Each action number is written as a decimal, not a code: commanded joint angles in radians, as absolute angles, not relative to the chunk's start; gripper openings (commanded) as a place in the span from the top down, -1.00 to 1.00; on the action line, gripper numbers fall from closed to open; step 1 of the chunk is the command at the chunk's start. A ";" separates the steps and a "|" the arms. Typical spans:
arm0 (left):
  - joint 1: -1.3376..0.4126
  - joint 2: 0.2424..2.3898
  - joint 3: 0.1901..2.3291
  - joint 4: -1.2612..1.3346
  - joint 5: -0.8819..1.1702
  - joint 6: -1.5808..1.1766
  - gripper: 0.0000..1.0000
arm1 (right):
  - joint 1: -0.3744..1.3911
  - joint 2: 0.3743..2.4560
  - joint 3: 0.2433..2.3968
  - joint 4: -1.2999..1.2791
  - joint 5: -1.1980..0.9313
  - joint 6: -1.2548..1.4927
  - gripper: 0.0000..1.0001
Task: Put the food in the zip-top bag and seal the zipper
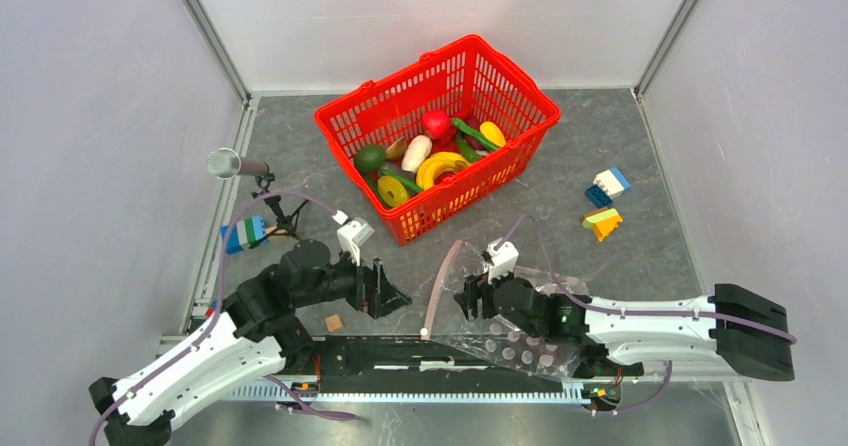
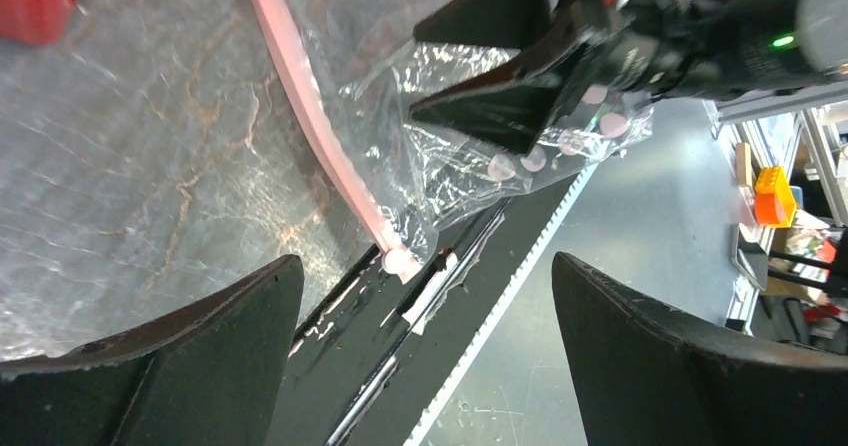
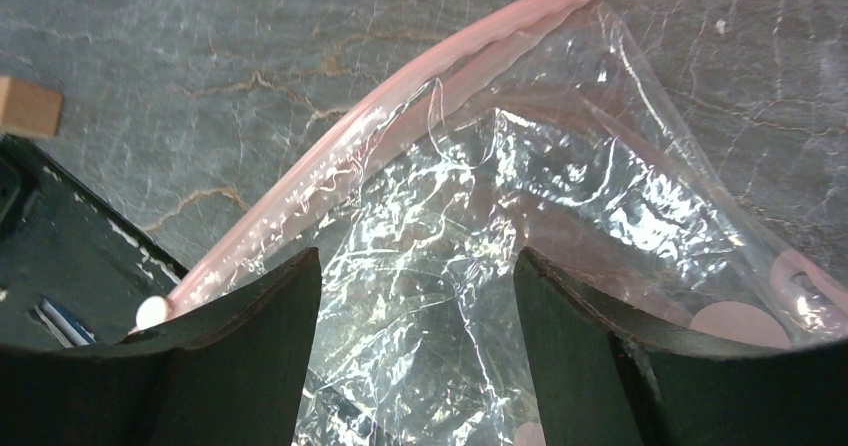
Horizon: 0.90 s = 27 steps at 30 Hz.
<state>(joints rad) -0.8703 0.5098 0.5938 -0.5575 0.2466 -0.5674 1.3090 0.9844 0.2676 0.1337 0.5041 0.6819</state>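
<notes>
The left fingers (image 2: 230,346) stand wide apart with nothing between them, well above the near part of the worktop (image 1: 600,126), pointing toward the bag (image 1: 500,344). The right fingers (image 3: 250,336) are also spread. Crinkled clear film of the bag lies in the gap between them, but they do not pinch it. The bag is slumped at the near edge of the worktop, under and around the right fingers, partly over the black base plate. Its pink zipper (image 3: 380,131) curves up along the bag's left side, facing the left arm. All the food (image 1: 435,161) sits in the red basket (image 1: 450,201) at the middle of the worktop, well apart from the bag. A wooden cube (image 1: 334,322) lies below the left fingers.
</notes>
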 commanded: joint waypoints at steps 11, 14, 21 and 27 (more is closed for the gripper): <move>-0.994 0.728 0.220 0.192 0.108 -0.780 -0.92 | 1.315 0.839 0.248 0.191 0.537 0.686 -0.54; -0.999 0.829 0.194 0.326 0.100 -0.788 -0.84 | 1.315 0.820 0.244 0.168 0.541 0.687 -0.54; -1.016 1.049 0.166 0.575 0.092 -0.810 -0.58 | 1.315 0.779 0.225 0.145 0.548 0.690 -0.53; -1.025 1.156 0.187 0.652 0.120 -0.825 -0.38 | 1.315 0.758 0.215 0.110 0.574 0.700 -0.53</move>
<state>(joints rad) -1.0153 1.1137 0.1711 0.4870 0.1089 -0.7856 1.3090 0.7822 0.2310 0.1295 0.5358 0.6918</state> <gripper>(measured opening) 0.737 0.767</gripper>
